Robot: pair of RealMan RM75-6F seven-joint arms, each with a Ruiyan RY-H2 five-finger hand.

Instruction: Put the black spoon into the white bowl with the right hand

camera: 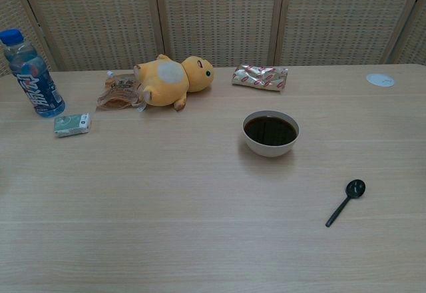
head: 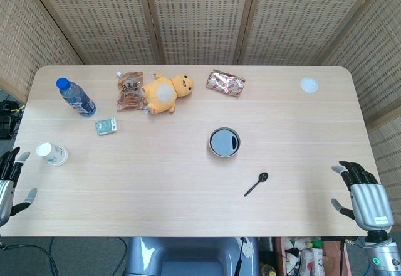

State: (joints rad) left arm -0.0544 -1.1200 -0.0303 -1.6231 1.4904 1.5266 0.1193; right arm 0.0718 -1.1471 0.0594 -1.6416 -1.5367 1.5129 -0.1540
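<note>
Woven screen panels (head: pixel 200 19) close the back and both sides of the light wooden table (head: pixel 156 188). The black spoon (head: pixel 256 184) lies flat on the wood, near the front and a little right of the white bowl (head: pixel 224 142), apart from it, with its scoop pointing to the back right and its handle towards the front edge. The bowl is dark inside; I cannot tell if this is liquid or a dark lining.

The right hand (head: pixel 363 199) hangs at the right front corner, released, fingers apart and holding nothing. The left hand (head: pixel 11 185) waits at the left edge, also released and empty.

I think the main risk is the spoon itself: it is thin and lies flat, so the fingers may push it along the wood instead of lifting it, perhaps towards the front edge, which is near. If the bowl holds liquid, a spoon dropped from high may splash, and a hand coming too low may knock the rim.

Between the right hand and the spoon the wood is bare, so the approach is free. The plush toy (head: pixel 166 92), snack packets (head: pixel 226 83), water bottle (head: pixel 76 97), paper cup (head: pixel 52 153) and small green box (head: pixel 106 126) stand well away.
</note>
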